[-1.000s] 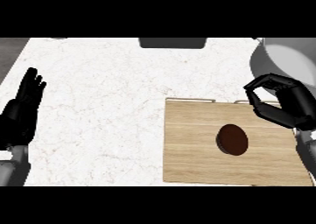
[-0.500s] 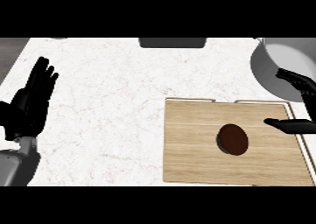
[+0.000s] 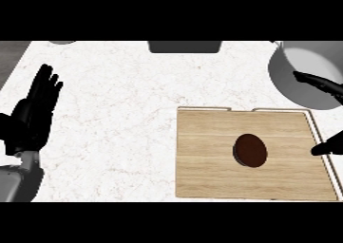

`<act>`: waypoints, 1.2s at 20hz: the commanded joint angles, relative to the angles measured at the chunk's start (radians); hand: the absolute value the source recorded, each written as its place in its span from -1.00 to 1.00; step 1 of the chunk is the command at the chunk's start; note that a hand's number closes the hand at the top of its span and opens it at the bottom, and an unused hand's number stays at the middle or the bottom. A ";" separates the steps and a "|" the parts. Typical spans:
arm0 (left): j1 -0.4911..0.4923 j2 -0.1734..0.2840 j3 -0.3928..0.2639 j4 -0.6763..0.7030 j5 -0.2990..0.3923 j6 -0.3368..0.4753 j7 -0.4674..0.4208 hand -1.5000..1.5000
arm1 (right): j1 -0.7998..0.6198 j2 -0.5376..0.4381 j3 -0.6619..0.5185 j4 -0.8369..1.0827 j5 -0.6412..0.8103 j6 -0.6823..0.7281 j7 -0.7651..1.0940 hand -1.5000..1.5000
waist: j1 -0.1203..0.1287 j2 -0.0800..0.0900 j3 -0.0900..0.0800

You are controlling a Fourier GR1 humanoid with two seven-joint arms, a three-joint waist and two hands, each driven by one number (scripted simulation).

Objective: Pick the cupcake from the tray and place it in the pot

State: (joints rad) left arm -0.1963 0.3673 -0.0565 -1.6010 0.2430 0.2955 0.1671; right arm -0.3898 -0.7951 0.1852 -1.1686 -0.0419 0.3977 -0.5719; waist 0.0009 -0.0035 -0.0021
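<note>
1. Your cupcake [image 3: 250, 150] lies on the wooden tray [image 3: 202, 180] at lower right of the frame, left of the right hand [image 3: 327, 88], untouched.
2. That hand's fingers [image 3: 331, 146] are spread apart, holding nothing, one part over the grey pot [image 3: 300, 66] at upper right.
3. The cupcake looks dark brown and oval.
4. Your left hand [image 3: 33, 118] rests open at the left edge over the white desk [image 3: 118, 118].

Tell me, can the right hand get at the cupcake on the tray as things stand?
Probably yes. The right hand is open beside the tray, and the cupcake lies alone mid-tray with nothing between them.
</note>
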 commanded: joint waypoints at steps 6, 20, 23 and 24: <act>-0.008 0.000 0.034 0.034 0.015 -0.035 -0.022 0.00 | -0.061 -0.010 0.206 -0.273 0.176 0.094 0.366 -1.00 | -0.003 0.000 -0.001; 0.005 -0.043 0.057 -0.054 -0.065 -0.036 0.083 0.00 | 0.107 0.135 0.141 -0.424 0.324 0.186 0.534 -1.00 | -0.001 0.003 0.002; 0.010 -0.061 0.076 0.031 -0.052 -0.086 -0.022 0.00 | 0.097 0.184 0.181 -0.386 0.428 0.135 0.566 -1.00 | 0.001 0.005 0.002; -0.013 -0.075 0.050 0.017 -0.083 -0.059 0.023 0.00 | 0.123 0.183 0.166 -0.419 0.442 0.126 0.581 -1.00 | -0.002 0.004 0.002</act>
State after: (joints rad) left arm -0.1911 0.3227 0.0075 -1.6133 0.1940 0.2297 0.1924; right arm -0.2935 -0.6459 0.3489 -1.5984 0.3077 0.5518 0.0012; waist -0.0002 -0.0007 -0.0002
